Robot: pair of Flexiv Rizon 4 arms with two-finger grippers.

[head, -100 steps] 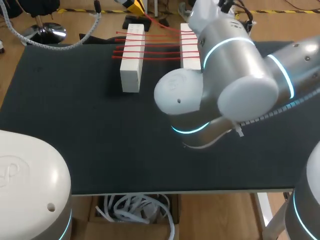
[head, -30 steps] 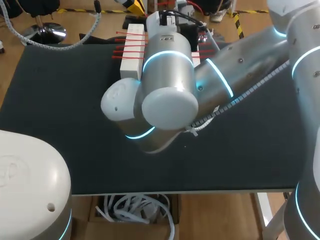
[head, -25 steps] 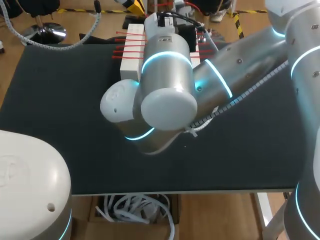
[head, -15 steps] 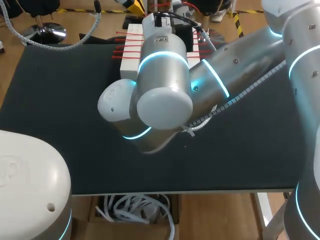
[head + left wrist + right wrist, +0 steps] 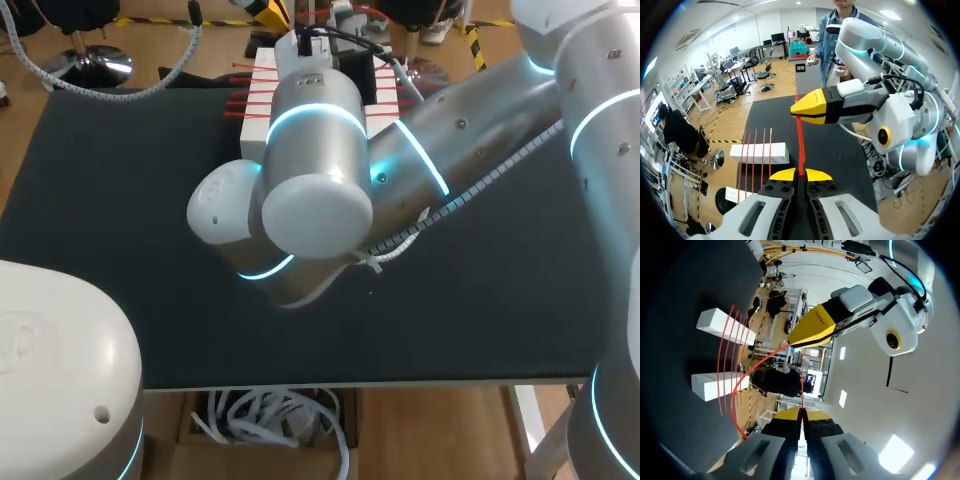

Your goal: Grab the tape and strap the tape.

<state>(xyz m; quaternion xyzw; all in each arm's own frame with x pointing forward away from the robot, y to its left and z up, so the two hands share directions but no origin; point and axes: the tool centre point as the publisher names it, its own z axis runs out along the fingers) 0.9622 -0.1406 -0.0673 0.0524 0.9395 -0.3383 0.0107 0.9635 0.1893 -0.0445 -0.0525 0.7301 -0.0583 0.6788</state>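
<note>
At the far end of the counter, two white blocks lie parallel to each other, with several red strands stretched across both of them. From the head view, the right arm comes in from the right and crosses over the middle. It covers most of the gap between the blocks and hides the right hand from that camera.

The left wrist view shows the left hand with its yellow tips pressed close together, pinching the red tape. From there the tape runs straight and taut, ahead of the fingers, to the other hand's yellow tips, which are closed on its far part. That stretch is lifted off the counter beside the strung strands and runs roughly parallel to them.

The right wrist view shows the right hand equally narrow, gripping a thin red line of the same tape that leads to the left hand's tips. A further length seems to curl away from those tips in a loose arc beside the blocks, though where it ends is hard to make out.
</note>
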